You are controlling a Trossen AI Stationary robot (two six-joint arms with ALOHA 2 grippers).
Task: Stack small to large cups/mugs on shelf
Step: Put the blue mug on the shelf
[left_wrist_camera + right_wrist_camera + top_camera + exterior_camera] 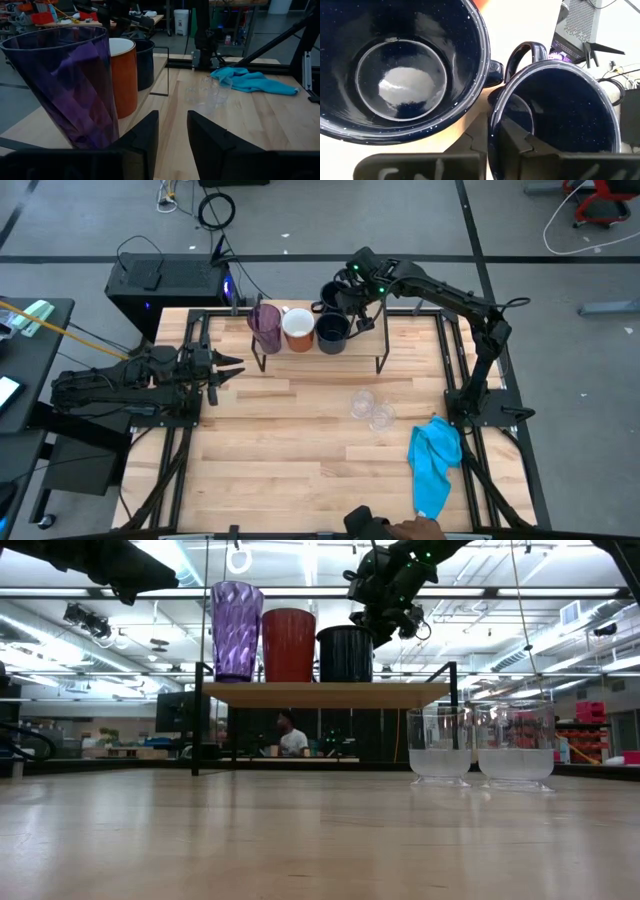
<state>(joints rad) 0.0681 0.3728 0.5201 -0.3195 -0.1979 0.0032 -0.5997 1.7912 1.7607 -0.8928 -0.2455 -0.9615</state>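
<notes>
On the shelf [365, 335] three vessels stand upright in a row: the purple tumbler [265, 327] at one end, the white-and-orange mug [298, 329] beside it, then a dark navy mug [332, 333]. The remaining length of the board is bare.

A second dark navy mug [555, 120] is held above the far edge of the shelf, just beside the standing navy one. The right end effector [493, 145] is clamped on its rim, one finger inside the cup and one outside, with the handle pointing away from the fingers. In the low view this mug is hidden behind the standing navy one.

The two small clear glasses [370, 410] stand side by side on the surface, in front of the shelf and well apart from it. A bright blue cloth [436, 465] lies near them, toward the right front corner.

The left end effector [228, 369] waits at the left side of the surface, fingers parted and holding nothing.
</notes>
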